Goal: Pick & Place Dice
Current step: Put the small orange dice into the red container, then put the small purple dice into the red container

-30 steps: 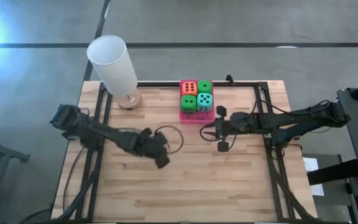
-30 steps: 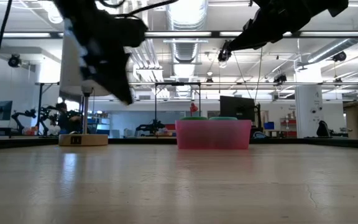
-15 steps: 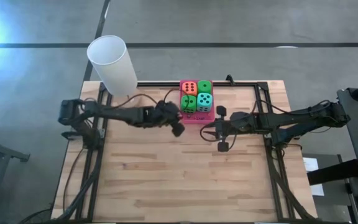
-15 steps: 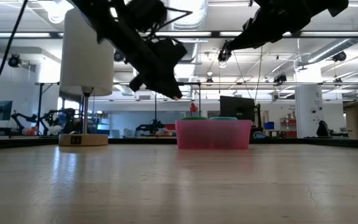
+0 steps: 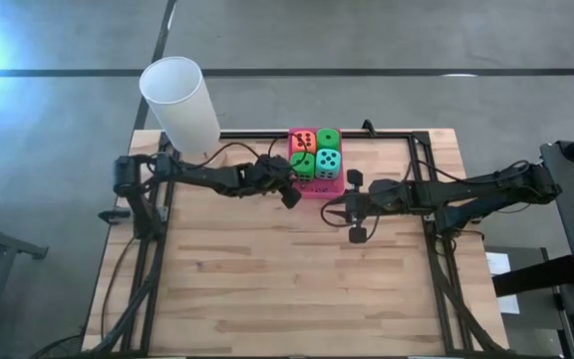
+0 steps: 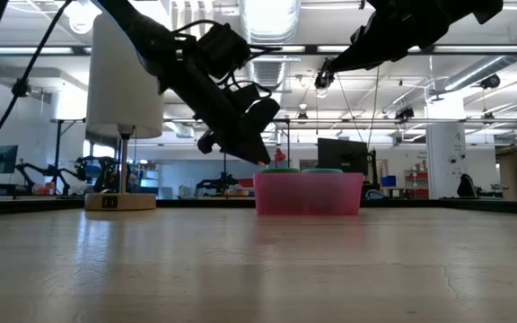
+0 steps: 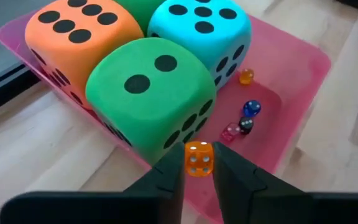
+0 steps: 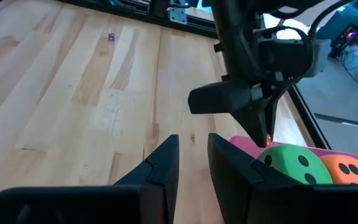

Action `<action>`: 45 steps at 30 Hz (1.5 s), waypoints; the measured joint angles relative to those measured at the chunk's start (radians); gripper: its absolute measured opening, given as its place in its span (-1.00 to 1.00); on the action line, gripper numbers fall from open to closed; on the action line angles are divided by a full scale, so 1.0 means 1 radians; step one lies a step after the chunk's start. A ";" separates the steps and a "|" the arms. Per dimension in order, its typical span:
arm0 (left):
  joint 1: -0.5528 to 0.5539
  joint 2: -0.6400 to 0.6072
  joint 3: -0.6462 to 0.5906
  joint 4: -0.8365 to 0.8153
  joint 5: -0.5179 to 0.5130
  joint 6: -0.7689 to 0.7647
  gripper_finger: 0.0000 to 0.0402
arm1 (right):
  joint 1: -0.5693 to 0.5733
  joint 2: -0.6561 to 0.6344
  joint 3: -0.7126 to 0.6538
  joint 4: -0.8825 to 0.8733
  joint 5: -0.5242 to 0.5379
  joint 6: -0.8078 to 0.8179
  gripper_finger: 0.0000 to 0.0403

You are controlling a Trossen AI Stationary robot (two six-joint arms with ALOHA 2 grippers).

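Item 1, left tool (image 7: 197, 171): your fingers are pinched nearly together on a small orange die (image 7: 198, 158), carried just over the near rim of the pink tray (image 7: 291, 81)

Item 2, the relation your next move turns on: the tray floor lies straight below and slightly ahead of the held die. By my judgement, a short advance past the rim puts it over the open corner. The die is a cube, so no long axis matters

Item 3, tray contents: a big green die (image 7: 151, 93) sits nearest you, with an orange-red die (image 7: 82, 37) and a teal die (image 7: 201, 31) behind it. Loose beside them are small dice: pink (image 7: 231, 132), black (image 7: 245, 125), blue (image 7: 251, 107), amber (image 7: 246, 76)

Item 4, right tool (image 8: 192, 155): narrowly parted, empty, hovering beside the tray

Item 5, farthest: a tiny purple die (image 8: 111, 37) lies alone on the counter (image 5: 267, 289), well apart from the tray
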 joint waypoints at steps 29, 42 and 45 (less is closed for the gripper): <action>0.055 0.053 0.000 0.115 -0.019 0.087 -0.31 | 0.000 0.002 0.002 0.000 -0.002 0.003 -0.60; 0.055 0.022 0.000 0.078 -0.017 0.120 -0.31 | 0.000 0.002 0.003 -0.003 -0.001 0.002 -0.60; 0.051 -0.045 0.000 0.011 -0.015 0.120 -0.31 | 0.000 0.002 0.003 -0.003 -0.001 0.003 -0.64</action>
